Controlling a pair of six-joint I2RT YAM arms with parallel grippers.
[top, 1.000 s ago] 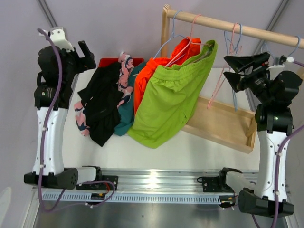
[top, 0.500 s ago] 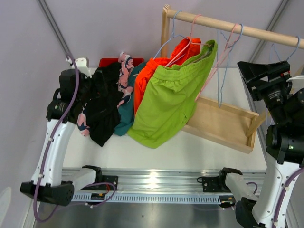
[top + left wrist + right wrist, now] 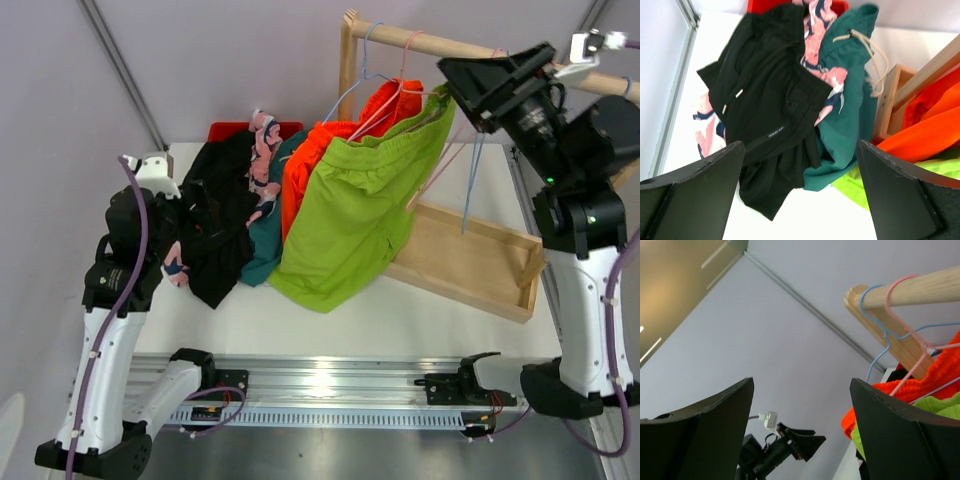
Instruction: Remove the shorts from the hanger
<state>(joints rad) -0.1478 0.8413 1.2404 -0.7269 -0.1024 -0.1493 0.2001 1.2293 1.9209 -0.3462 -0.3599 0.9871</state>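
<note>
Presently, left gripper (image 3: 801,145) and right gripper (image 3: 462,95) are standing open and empty; the right, hovering upper right, should be pinching the pink hanger of the centre-hung lime green shorts (image 3: 350,210), not the waistband.

Five pairs of shorts to count here: two hanging, the orange pair (image 3: 305,160) and the lime green pair (image 3: 350,220), and three heaped on the one table (image 3: 400,320), the black pair (image 3: 215,230), the pink patterned pair (image 3: 265,150) and the dark teal pair (image 3: 262,255). Five wire hangers show on the single wooden rail (image 3: 420,42): a loaded blue hanger (image 3: 352,88), a loaded pink hanger (image 3: 385,105), a bare pink hanger (image 3: 432,175) and two bare blue hangers (image 3: 470,185), though the right arm (image 3: 590,290) covers the rail's far end. Add one wooden tray (image 3: 470,265), one red object (image 3: 232,130) at the back, and two arms in all with the left arm (image 3: 110,330).
</note>
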